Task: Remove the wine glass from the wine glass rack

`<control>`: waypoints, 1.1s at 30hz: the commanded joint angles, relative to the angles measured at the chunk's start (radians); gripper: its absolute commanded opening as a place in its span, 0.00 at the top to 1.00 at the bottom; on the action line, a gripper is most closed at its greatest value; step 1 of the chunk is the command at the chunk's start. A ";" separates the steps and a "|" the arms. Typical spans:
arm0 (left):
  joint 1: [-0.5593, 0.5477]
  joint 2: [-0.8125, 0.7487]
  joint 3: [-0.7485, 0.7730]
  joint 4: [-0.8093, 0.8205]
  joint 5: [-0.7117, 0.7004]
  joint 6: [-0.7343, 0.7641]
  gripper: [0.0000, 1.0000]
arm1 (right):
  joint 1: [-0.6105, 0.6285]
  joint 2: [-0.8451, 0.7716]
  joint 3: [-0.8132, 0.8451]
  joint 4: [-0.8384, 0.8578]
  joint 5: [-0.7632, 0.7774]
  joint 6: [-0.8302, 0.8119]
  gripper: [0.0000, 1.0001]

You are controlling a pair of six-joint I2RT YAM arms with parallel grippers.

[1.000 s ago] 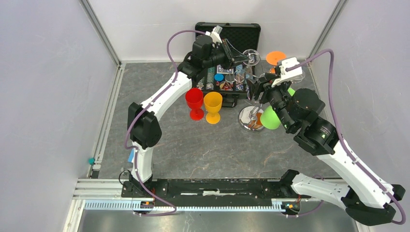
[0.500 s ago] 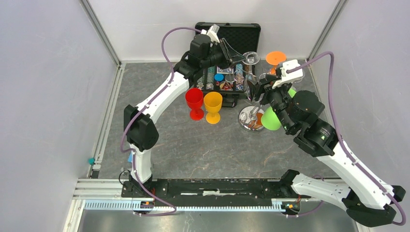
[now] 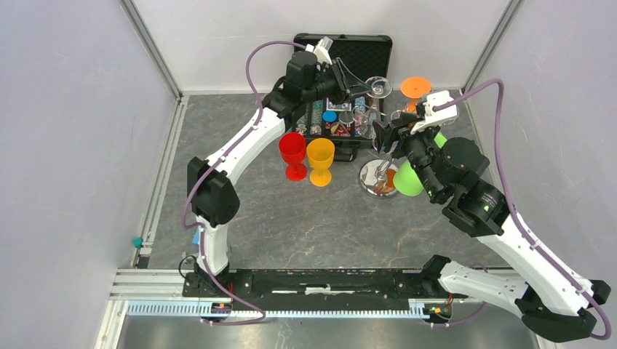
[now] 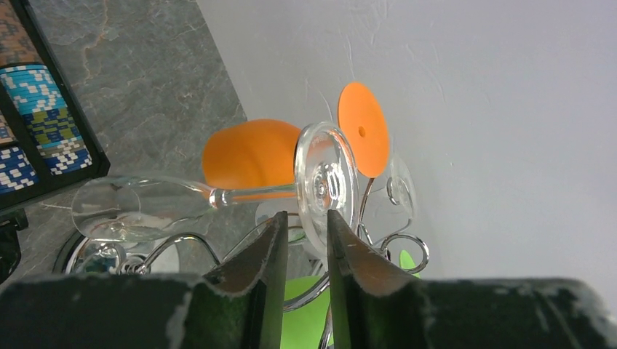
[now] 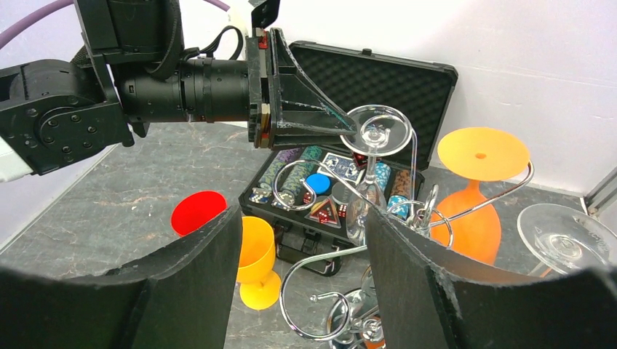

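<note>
High rear view looking down, wrist views close on the wine glass rack (image 3: 378, 178) (shared by all)

The left claw (image 3: 361, 86) is closing. Its fingers (image 4: 271, 247) are coming together on the rim of the clear wine glass's (image 4: 145, 207) foot. The left arm is staying at the wine glass rack (image 3: 375, 177). Its wrist is sliding a little toward the left and the far wall, while its elbow and its purple cable (image 3: 251, 62) are barely moving. The tips are now only just reaching the foot. The right claw (image 3: 385, 134) is holding still beside the rack.
</note>
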 commanded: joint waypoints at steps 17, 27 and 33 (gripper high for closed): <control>-0.002 -0.009 0.062 0.086 0.020 -0.089 0.98 | -0.003 -0.026 -0.010 0.040 0.033 0.013 0.33; -0.002 0.007 0.016 0.302 -0.024 -0.211 0.98 | -0.003 -0.035 -0.018 0.050 0.035 0.018 0.33; -0.002 0.042 0.013 0.361 0.033 -0.288 0.98 | -0.004 -0.048 -0.023 0.053 0.045 0.017 0.33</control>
